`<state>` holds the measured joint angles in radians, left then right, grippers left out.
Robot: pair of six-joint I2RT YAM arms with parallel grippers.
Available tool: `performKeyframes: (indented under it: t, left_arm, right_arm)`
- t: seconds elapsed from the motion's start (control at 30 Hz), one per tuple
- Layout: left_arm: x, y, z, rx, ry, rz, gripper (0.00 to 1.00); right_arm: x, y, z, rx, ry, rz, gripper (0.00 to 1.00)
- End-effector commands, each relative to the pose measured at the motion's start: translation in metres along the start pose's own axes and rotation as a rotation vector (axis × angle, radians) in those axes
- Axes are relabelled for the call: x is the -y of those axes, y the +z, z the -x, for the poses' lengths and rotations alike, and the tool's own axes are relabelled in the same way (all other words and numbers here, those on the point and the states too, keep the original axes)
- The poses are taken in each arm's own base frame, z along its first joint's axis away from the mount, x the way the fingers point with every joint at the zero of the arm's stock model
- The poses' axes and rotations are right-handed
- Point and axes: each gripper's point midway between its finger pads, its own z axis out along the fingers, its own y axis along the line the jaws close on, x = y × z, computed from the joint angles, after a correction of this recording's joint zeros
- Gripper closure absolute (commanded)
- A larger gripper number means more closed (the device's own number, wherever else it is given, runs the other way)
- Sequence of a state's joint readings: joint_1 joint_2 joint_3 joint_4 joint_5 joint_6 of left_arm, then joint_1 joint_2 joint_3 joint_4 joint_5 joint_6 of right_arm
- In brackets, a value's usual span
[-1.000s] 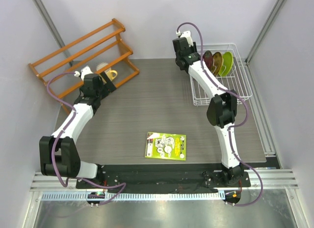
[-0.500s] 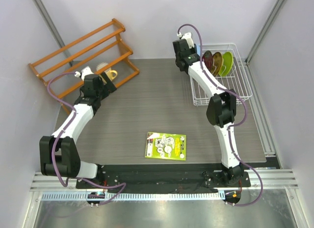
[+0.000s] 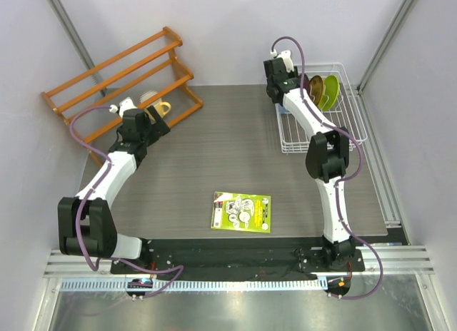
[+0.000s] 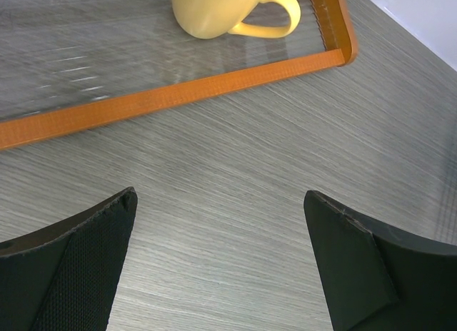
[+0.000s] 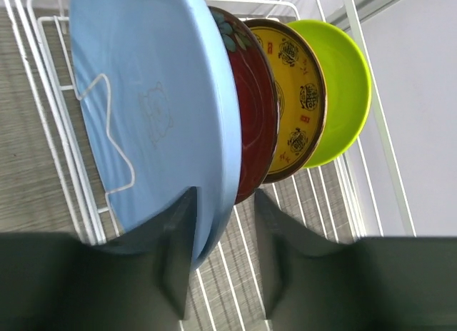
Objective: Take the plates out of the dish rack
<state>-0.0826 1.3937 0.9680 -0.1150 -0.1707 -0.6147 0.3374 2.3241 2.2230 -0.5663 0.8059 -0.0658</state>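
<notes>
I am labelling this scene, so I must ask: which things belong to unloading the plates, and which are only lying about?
For the job: light blue plate, dark red plate, yellow plate, lime green plate, dish rack, right gripper.
Lying about: orange wooden rack, yellow mug, green booklet.

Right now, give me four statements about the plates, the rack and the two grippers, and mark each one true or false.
1. The light blue plate, dark red plate, orange-yellow plate and lime green plate all stand on edge in the dish rack. True.
2. The right gripper has a finger on either side of the light blue plate's rim. True.
3. The left gripper is shut on the yellow mug. False: it is open over the table, and the mug sits apart, beyond the orange rack bottom bar.
4. The lime green plate is nearest the right gripper. False: the light blue plate is nearest; the lime green plate is at the row's far end.
</notes>
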Motion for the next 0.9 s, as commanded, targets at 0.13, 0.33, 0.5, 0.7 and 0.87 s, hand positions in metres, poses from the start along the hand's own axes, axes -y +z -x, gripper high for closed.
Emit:
performKeyframes:
  t: [0.13,0.33,0.5,0.7,0.87]
  left_arm:
    - [0.008,-0.003,0.011,0.041,0.014,-0.039,0.01]
    - [0.010,-0.001,0.010,0.033,0.017,-0.046,0.00]
    - [0.011,0.000,0.015,0.046,0.030,-0.034,0.00]
    - [0.019,-0.001,0.016,0.049,0.028,-0.057,0.01]
    - [0.033,-0.004,0.015,0.034,0.045,-0.126,0.01]
  right_arm:
    - [-0.001,0.003,0.013,0.035,0.054,0.023,0.99]
    - [0.031,-0.020,0.044,0.103,0.088,-0.089,0.99]
    - [0.068,-0.050,0.076,0.182,0.151,-0.186,0.99]
    - [0.114,-0.088,0.107,0.251,0.215,-0.246,0.99]
    - [0.131,-0.119,0.119,0.295,0.254,-0.204,0.99]
